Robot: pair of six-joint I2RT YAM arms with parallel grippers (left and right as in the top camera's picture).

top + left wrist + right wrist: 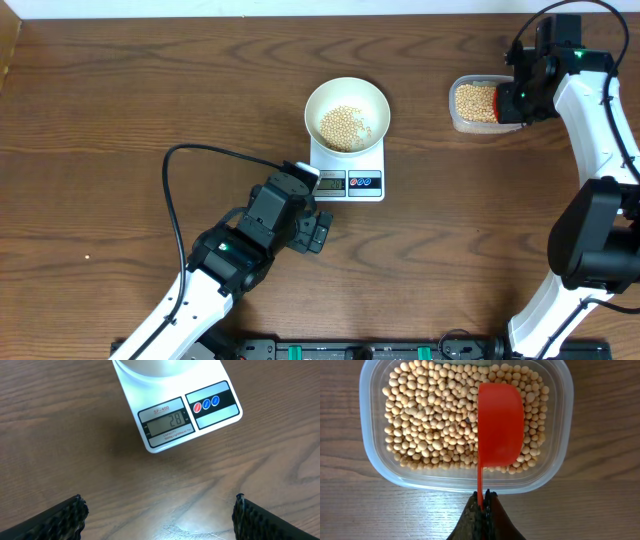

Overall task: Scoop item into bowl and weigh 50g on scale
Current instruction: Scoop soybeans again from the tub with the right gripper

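The white bowl stands on the back part of the scale, in the middle of the wooden table. A small heap of pale tan beans lies in the bottom of the bowl. The front of the scale faces the robot. On it are the grey display, which reads 28, and beside it a black panel with red and blue buttons.

The left gripper hangs over the bare table just in front of the scale, near the corner with the display. Its two black fingers are spread wide apart and there is nothing between them. In the left wrist view, they do not touch the scale.

At the far right side of the table there is a clear plastic tub with rounded corners. It is well apart from the scale and holds many more of the same beans. The right gripper is at the near edge of this tub. Its fingers are clamped tight on the thin handle of a red scoop. The head of the scoop reaches out over the beans in the right half of the tub. I cannot tell if the scoop touches the beans or only hangs above them.
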